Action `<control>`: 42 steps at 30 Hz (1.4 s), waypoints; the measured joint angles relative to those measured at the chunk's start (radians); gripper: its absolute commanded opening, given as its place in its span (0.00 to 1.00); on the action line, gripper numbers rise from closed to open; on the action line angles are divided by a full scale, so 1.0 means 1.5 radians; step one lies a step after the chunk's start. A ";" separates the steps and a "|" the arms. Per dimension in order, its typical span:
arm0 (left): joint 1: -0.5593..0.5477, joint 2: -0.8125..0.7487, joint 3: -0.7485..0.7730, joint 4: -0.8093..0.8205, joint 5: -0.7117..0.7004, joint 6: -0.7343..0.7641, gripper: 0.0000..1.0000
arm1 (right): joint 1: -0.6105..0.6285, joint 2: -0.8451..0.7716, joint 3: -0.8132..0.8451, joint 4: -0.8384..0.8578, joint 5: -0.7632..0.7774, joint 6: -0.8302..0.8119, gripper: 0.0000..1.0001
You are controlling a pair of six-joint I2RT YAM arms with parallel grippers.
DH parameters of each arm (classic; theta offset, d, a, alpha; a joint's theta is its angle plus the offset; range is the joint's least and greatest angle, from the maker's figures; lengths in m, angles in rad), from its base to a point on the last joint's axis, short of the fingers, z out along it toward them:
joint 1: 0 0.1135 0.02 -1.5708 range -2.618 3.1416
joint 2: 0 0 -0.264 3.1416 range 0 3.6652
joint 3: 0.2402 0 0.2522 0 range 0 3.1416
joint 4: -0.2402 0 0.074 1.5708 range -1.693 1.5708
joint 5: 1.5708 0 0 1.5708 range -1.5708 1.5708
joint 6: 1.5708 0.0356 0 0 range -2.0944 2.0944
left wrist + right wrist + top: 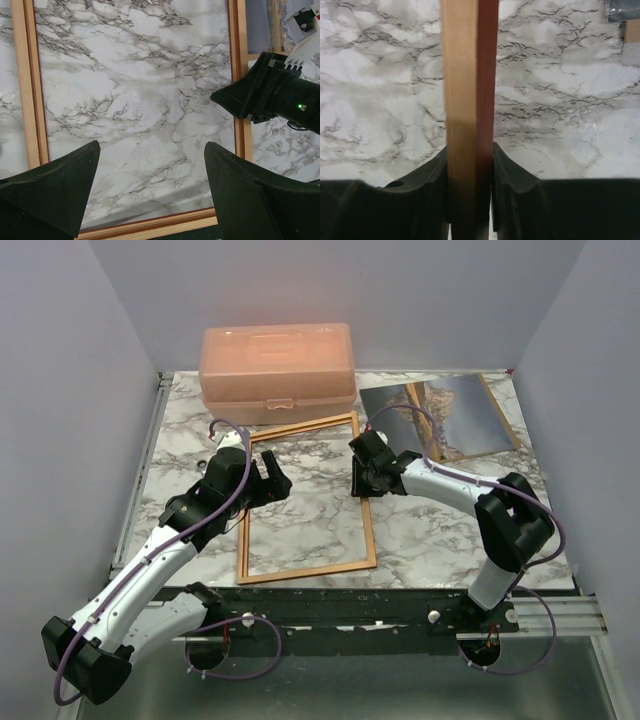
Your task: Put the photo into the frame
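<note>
Right gripper [468, 157] pinches one rail of the thin tan wooden frame [305, 571]. Left gripper [151, 150] gapes wide — empty — above it.

A robot lab cell. Plain pale-grey walls [420, 300] box in a white marble-patterned tabletop [440, 530] edged by an aluminium mounting rail [560, 618].
</note>
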 measured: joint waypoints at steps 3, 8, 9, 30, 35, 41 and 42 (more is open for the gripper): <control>0.000 0.001 0.000 0.000 0.002 0.002 0.88 | 0.000 0.017 0.000 -0.002 0.015 -0.001 0.55; 0.000 0.003 0.000 0.001 0.005 0.003 0.88 | -0.002 0.035 0.000 -0.002 0.034 -0.001 0.67; 0.000 0.003 0.000 0.001 0.006 0.003 0.88 | -0.003 0.036 0.000 -0.002 0.037 -0.002 0.68; 0.000 0.003 -0.007 0.004 0.023 0.002 0.88 | -0.003 0.040 -0.028 0.006 0.052 0.005 0.32; 0.000 0.003 -0.008 0.006 0.027 0.002 0.88 | -0.003 0.040 -0.028 0.003 0.058 0.003 0.53; 0.000 0.003 -0.024 0.021 0.045 0.001 0.99 | -0.003 0.024 -0.038 -0.005 0.059 0.007 0.79; 0.000 0.002 -0.031 0.026 0.050 0.001 0.98 | -0.003 0.010 -0.046 -0.005 0.058 0.009 0.82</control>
